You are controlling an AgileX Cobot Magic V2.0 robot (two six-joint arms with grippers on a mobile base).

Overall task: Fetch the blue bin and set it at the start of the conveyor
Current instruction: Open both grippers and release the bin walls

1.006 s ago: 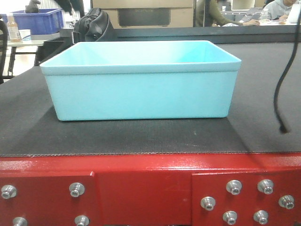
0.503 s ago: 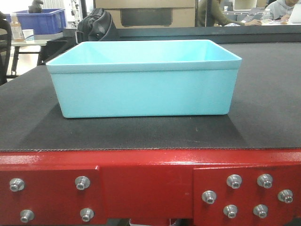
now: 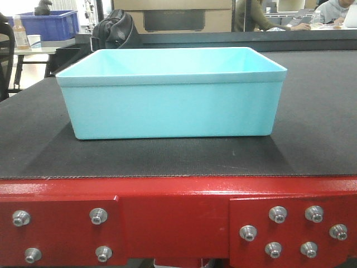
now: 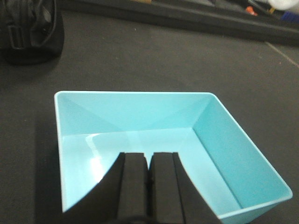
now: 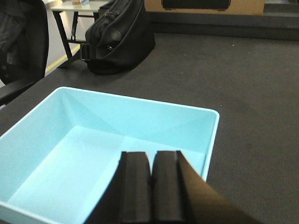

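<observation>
The blue bin (image 3: 167,106) stands upright and empty on the black belt at the conveyor start (image 3: 167,159), just behind the red frame (image 3: 173,212) with its silver bolts. No gripper shows in the front view. In the left wrist view my left gripper (image 4: 148,155) hangs shut over the bin (image 4: 140,116), with nothing between its pads. My right gripper (image 5: 152,154) is also shut and empty, above the bin's (image 5: 93,140) right half. Each gripper hides part of the bin's near wall in its own view.
A black bag (image 3: 114,28) lies at the belt's far left edge. Beyond it a dark blue bin (image 3: 47,22) sits on a table, beside a cardboard box (image 3: 173,17). People sit at the back right (image 3: 251,14). A dark chair (image 5: 18,46) stands left of the belt.
A black cable that hung at the right one second ago has gone from the front view. The view has shifted slightly, so the bin appears a little further right. Nothing moved in the last half second.
</observation>
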